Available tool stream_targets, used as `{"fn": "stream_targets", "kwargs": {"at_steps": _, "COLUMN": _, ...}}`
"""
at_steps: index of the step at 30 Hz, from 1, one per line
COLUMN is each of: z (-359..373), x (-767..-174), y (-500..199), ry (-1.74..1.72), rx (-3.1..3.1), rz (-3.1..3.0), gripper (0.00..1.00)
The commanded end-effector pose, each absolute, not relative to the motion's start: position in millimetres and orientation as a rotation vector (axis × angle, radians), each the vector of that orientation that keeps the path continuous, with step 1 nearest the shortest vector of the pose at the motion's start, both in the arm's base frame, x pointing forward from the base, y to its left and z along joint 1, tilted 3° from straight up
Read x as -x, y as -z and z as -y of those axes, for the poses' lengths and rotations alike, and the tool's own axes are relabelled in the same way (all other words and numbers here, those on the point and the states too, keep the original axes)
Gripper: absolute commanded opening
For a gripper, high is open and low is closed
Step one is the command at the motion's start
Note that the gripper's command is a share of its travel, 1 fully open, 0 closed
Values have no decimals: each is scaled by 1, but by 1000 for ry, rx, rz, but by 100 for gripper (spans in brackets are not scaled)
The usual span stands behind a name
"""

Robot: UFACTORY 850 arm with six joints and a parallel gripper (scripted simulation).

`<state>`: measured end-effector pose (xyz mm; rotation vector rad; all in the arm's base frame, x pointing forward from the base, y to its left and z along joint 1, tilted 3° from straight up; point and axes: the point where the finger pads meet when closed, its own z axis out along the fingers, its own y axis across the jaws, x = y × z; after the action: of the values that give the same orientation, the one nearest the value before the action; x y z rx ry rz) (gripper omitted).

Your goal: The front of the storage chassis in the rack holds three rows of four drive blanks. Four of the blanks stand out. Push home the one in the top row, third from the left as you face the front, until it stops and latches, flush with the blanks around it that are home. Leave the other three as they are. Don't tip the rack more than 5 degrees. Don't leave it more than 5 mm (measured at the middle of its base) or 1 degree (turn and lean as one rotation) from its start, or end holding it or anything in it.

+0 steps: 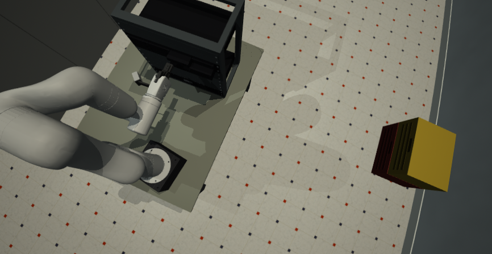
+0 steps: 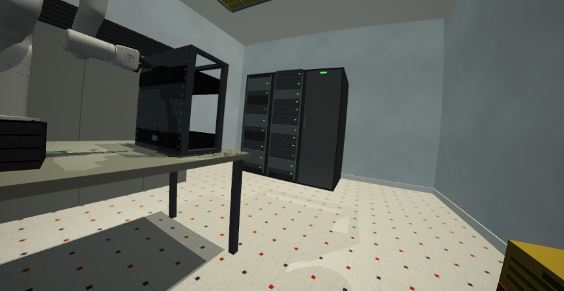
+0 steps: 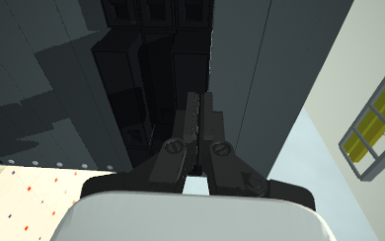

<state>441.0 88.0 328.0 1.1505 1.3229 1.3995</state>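
The black open-frame rack [image 1: 186,28] stands on the olive table, with the storage chassis near its top; it also shows in the side view [image 2: 179,99]. Dark drive blanks [image 3: 142,94] fill the chassis front in the wrist view, some standing out from the rest. My gripper [image 1: 166,70] is shut and empty, with its fingertips at the chassis front near the top row. In the side view the gripper [image 2: 144,64] meets the rack's upper front edge. I cannot tell which blank the tips touch.
The arm's black base [image 1: 161,166] sits on the table in front of the rack. A yellow and dark red box [image 1: 416,154] stands on the floor at the right. Tall server cabinets [image 2: 296,125] stand against the far wall.
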Motion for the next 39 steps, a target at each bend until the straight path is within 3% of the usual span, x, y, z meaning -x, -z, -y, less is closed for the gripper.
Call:
{"fn": "stream_targets", "kwargs": {"at_steps": 1, "z": -83, "x": -447, "y": -326, "ry": -1401, "rx": -1149, "rz": -1322, "gripper": 0}}
{"fn": "stream_targets", "kwargs": {"at_steps": 39, "z": -69, "x": -463, "y": -320, "ry": -1401, "rx": -1149, "rz": -1322, "gripper": 0}}
